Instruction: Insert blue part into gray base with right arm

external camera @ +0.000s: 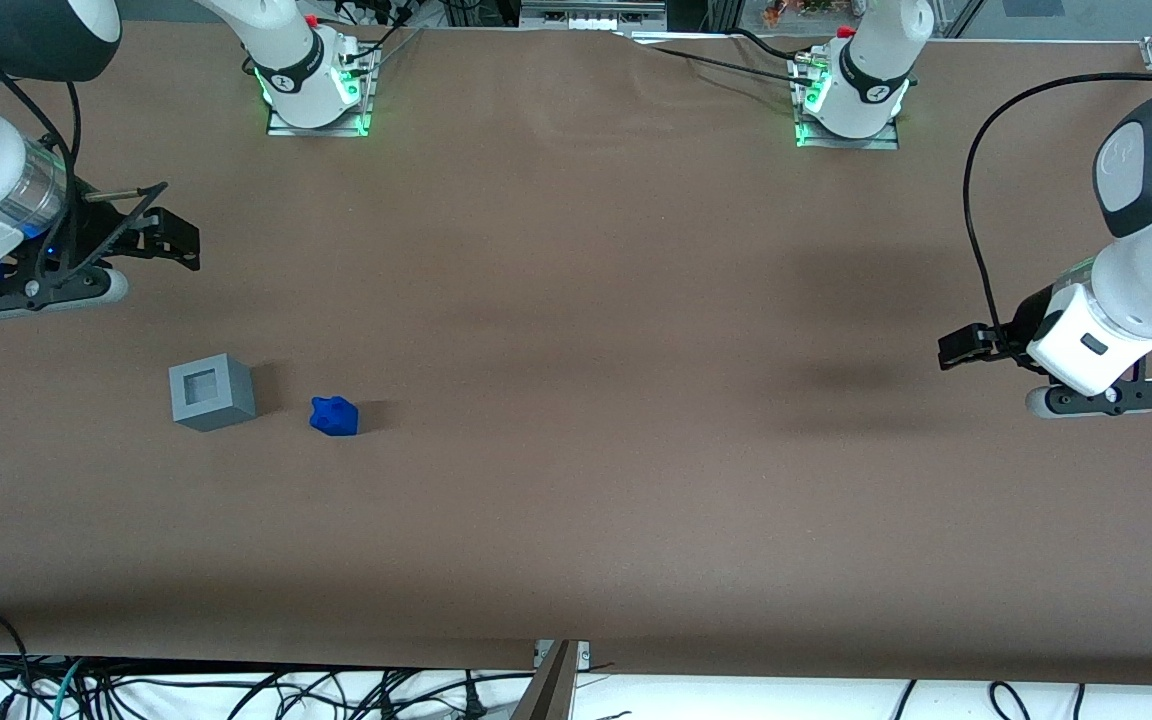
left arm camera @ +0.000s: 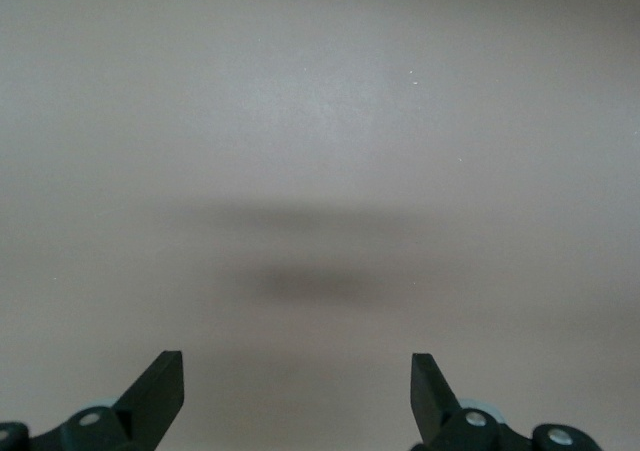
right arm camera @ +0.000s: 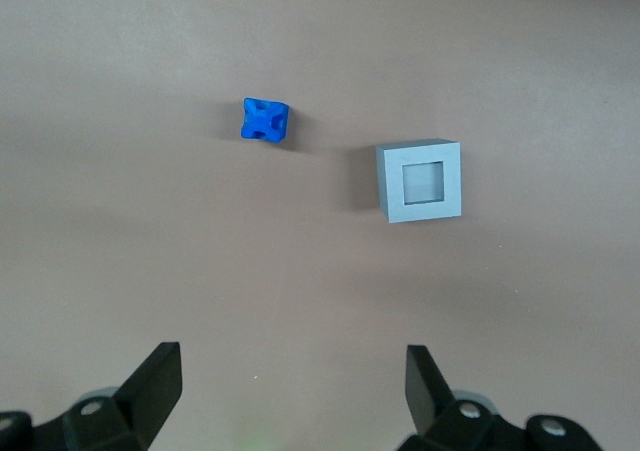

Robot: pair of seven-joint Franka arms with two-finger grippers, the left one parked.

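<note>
Blue part [external camera: 334,416] lying loose on table [external camera: 636,480], nearest camera, just beside gray base [external camera: 212,392] | my gripper [right arm camera: 290,386] hovering fingers spread, empty, farther back | risking: lumpy shape twisting in my pinch, then jamming against recess rim.

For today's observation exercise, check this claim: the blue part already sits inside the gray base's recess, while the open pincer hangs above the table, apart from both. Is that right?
Not quite. The blue part lies on the table beside the gray base, apart from it, and the recess is empty, as the right wrist view shows. The rest holds: the open pincer hangs above the table, apart from both.
</note>
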